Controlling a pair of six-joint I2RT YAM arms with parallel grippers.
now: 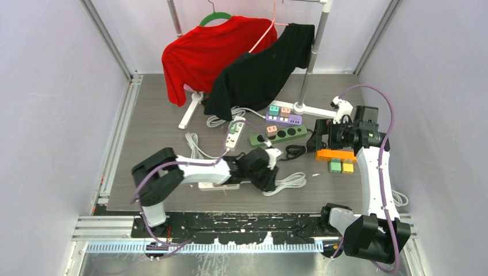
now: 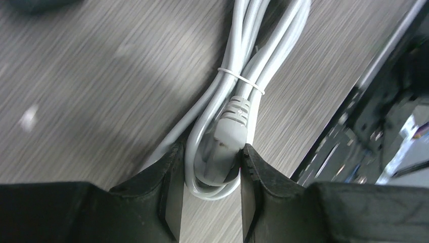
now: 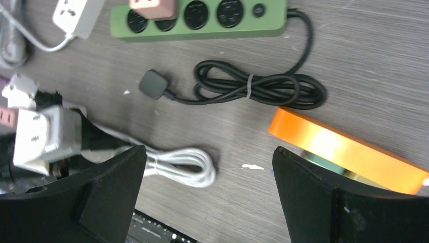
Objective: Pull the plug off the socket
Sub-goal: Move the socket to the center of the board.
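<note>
On the grey tabletop [image 2: 101, 76], left end effector [image 2: 211, 152] pinches white plug [image 2: 231, 121].

Grey wood-grain tbl [image 1: 155, 115] w/ green strip [image 1: 279, 134], purple strip [image 1: 283, 119], orange strip [image 1: 335, 154], white cable coil [image 1: 286, 184] (tied mid-bundle), black cable coil [image 1: 295, 151].

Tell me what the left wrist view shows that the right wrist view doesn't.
Only the left wrist view: the left claw closed around the looped white cable and its grey plug. Only the right wrist view: the right claw wide open, the green power strip with a pink plug in it, a coiled black cable and an orange block. Both: the white cable, apparently the same bundle, lying on the grey wood-grain table.
</note>
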